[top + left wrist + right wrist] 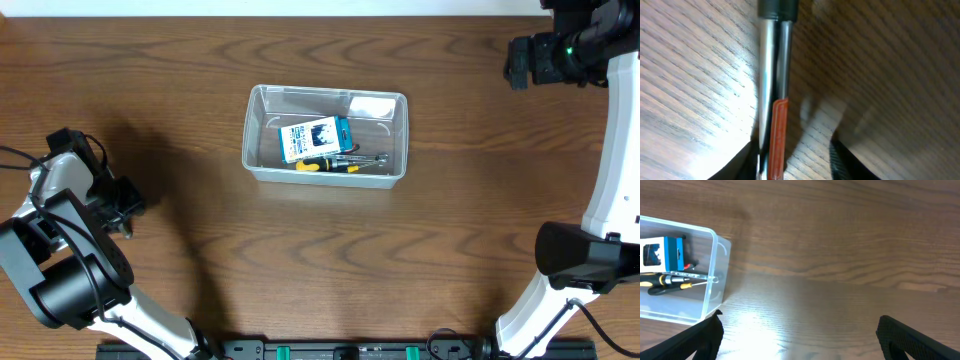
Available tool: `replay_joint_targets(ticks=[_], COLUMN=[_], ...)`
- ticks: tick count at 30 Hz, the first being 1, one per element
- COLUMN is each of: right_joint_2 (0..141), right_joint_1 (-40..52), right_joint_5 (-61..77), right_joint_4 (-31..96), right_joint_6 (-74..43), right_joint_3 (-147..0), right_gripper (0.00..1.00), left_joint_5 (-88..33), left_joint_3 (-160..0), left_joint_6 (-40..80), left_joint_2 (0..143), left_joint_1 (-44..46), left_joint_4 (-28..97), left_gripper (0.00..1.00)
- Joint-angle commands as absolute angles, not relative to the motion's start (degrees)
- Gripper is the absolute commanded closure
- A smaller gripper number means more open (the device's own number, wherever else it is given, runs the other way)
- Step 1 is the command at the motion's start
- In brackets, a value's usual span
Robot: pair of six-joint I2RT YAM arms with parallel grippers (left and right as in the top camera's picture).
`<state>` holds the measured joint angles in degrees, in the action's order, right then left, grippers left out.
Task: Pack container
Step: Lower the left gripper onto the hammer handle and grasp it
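1. Overhead, the container (400,140) sits near the middle of the table (200,290), a little toward the far edge. Bare wood lies on all four sides of it, and both arms are well apart from its rim.
2. The left arm is folded low at the near left corner, with the left gripper (791,144) pointed down at the wood. In the left wrist view its fingers (839,161) straddle a chrome-shafted tool (771,75) that has a black grip and a red stripe. The claw is narrowed but not closed, and wood shows between the shaft and one finger.
3. The right arm reaches up along the right side to the far right corner. The right gripper (799,319) is spread wide and holds nothing. It hovers over bare table, with the container's corner at the left of its view.
4. Count:
   - one container
   - one blue-and-white box (315,138) inside the container
   - what look like two yellow-and-black screwdrivers (330,166) lying just beside the box along the near wall
   - one chrome tool outside the container, on the table
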<state>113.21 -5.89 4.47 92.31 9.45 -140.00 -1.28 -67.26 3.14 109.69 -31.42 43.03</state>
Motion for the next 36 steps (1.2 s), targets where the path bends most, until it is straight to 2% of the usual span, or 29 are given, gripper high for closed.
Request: replay_joint_targets(ticks=[1,7,11,14,18,36], right_joint_2=[113.6,113.6,113.6,113.6,113.6,113.6], right_joint_1=[-6.3,-6.5,-6.5,-6.5,-6.5,-6.8], right_joint_5=[4.9,4.9,4.9,4.9,4.9,4.9], right_joint_4=[92.4,92.4,92.4,92.4,92.3,92.2], right_joint_6=[9.9,9.9,9.9,9.9,9.9,9.9], right_joint_3=[-139.7,-139.7,-139.7,-139.7,-139.7,-139.7], right_gripper=[0.01,0.01,0.01,0.01,0.01,0.01], left_joint_5=[-0.9,-0.9,-0.9,-0.9,-0.9,-0.9], left_joint_3=[-65.7,-65.7,-65.7,-65.7,-65.7,-65.7], left_joint_6=[3.2,3.2,3.2,3.2,3.2,3.2], left_joint_2=[110.9,110.9,110.9,110.9,110.9,110.9], left_joint_1=[-31.6,-31.6,-31.6,-31.6,-31.6,-31.6], left_joint_4=[43.0,43.0,43.0,43.0,43.0,43.0], left_gripper=[0.64,0.66,0.78,0.81,0.92,0.94])
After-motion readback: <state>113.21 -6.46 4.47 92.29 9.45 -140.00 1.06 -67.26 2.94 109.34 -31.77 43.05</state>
